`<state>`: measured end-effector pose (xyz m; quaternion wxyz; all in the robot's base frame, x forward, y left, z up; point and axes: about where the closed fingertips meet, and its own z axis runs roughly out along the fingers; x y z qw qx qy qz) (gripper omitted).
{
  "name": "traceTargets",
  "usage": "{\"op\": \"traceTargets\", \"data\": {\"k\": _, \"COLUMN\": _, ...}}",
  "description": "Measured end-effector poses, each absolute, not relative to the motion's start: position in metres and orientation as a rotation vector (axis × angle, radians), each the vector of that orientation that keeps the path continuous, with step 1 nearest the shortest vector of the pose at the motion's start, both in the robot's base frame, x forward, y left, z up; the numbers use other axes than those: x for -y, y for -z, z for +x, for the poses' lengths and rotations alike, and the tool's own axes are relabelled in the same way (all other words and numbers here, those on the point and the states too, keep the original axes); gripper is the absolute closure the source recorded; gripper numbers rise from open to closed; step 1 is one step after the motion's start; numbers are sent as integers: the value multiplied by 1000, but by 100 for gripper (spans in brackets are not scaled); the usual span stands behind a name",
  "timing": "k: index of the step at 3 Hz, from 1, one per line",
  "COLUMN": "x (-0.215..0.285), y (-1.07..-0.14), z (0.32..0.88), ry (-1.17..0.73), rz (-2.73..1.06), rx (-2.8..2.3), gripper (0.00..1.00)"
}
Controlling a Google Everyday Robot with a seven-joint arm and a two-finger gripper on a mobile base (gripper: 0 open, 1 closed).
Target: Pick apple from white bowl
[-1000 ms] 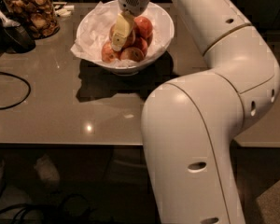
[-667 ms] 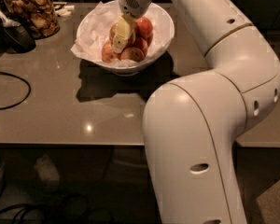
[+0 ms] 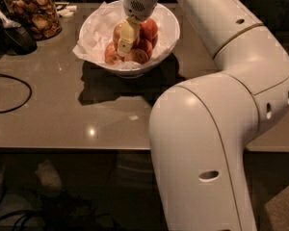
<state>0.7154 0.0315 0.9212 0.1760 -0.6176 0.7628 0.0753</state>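
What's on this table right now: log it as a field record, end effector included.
end effector: lowered into the white bowl, among the apples
white bowl: on the table, towards its far side, lined with crumpled paper
apples: several reddish ones piled together in the bowl
glass jar: brown snacks inside, left of the bowl
cable: black, looping on the table's left side
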Motion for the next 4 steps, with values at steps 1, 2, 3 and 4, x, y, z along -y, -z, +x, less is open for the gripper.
{"op": "traceTargets", "data": {"k": 1, "x": -32, "y": -921, "z": 715, "ry": -213, "rz": -1749, "rx": -2160, "gripper": 36}}
{"op": "traceTargets", "data": {"k": 2, "x": -32, "y": -921, "z": 715, "ry": -213, "rz": -1749, "rx": -2160, "gripper": 59}}
{"op": "traceTargets", "data": {"k": 3, "x": -32, "y": -921, "z": 715, "ry": -213, "rz": -1749, "rx": -2160, "gripper": 84}}
{"op": "traceTargets", "data": {"k": 4, "x": -32, "y": -921, "z": 715, "ry": -213, "rz": -1749, "rx": -2160, "gripper": 100}}
